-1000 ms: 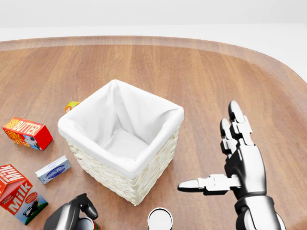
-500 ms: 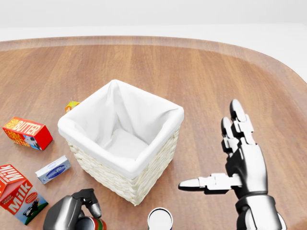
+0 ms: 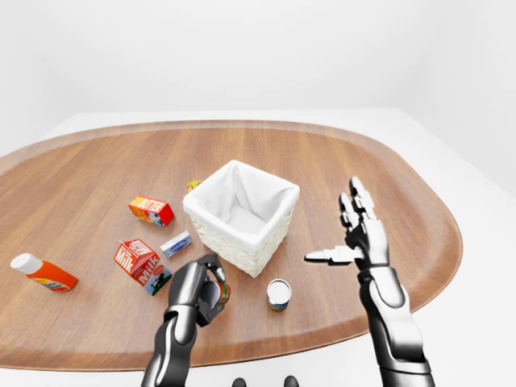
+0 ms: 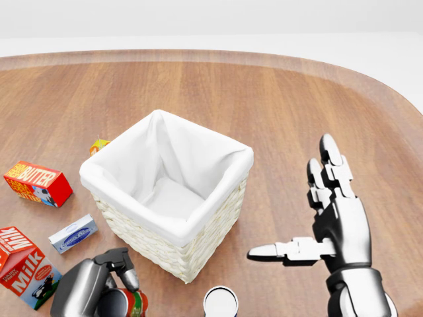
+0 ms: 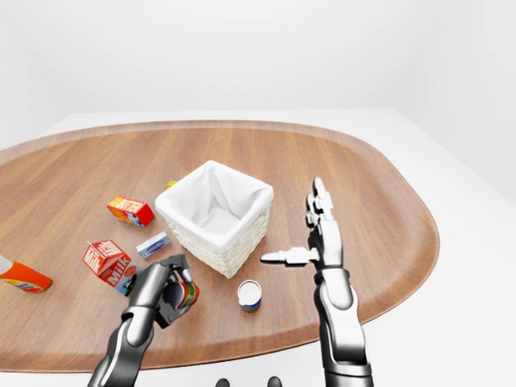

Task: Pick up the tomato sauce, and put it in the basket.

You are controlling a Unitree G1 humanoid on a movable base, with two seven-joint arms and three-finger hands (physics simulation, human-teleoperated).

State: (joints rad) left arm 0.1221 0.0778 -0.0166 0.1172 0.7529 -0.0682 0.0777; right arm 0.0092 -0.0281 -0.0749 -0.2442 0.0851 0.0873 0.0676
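Left robot hand (image 5: 165,292) fingers curled round the tomato sauce (image 4: 127,303) can, near the basket (image 4: 173,206), bottom of head view. Right robot hand (image 4: 317,221) spread, idle. Grasp looks made; transfer into basket remains.

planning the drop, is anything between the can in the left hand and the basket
Nothing visible. The left hand holds the tomato sauce can right beside the basket's wicker wall, and the white-lined inside looks empty.

woven wicker basket (image 4: 198,247) with matt white cloth lining, on a smooth wood-grain table (image 4: 277,99)
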